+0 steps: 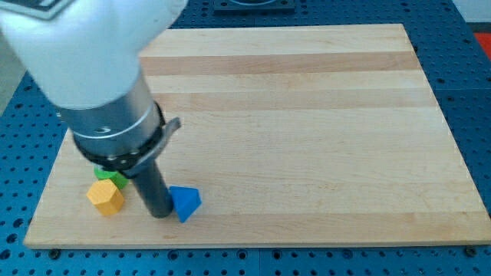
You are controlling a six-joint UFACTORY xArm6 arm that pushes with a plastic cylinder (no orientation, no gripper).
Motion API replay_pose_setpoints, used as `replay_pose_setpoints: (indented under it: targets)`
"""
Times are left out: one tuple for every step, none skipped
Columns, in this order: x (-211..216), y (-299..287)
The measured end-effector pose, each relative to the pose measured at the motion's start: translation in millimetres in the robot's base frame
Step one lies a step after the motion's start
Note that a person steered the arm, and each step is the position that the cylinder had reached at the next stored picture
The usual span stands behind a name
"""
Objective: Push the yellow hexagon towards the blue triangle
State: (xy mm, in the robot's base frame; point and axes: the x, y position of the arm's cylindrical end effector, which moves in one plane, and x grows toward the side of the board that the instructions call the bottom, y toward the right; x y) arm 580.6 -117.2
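The yellow hexagon (106,197) lies near the board's bottom left corner. The blue triangle (185,203) lies to its right, also near the bottom edge. My tip (159,214) stands between the two, touching or almost touching the blue triangle's left side and a short gap to the right of the yellow hexagon. The arm's large body hides the board's upper left part.
A green block (115,177) sits just above the yellow hexagon, partly hidden under the arm. The wooden board (307,115) lies on a blue perforated surface (476,92). The board's bottom edge runs close below the blocks.
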Motion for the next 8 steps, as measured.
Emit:
replay_pose_setpoints:
  targets:
    - [-0.7, 26.1]
    - [-0.7, 50.0]
    - [-0.7, 74.5]
    - [-0.7, 82.6]
    - [30.2, 60.9]
    - [37.9, 27.1]
    - [37.8, -50.5]
    - [37.0, -111.6]
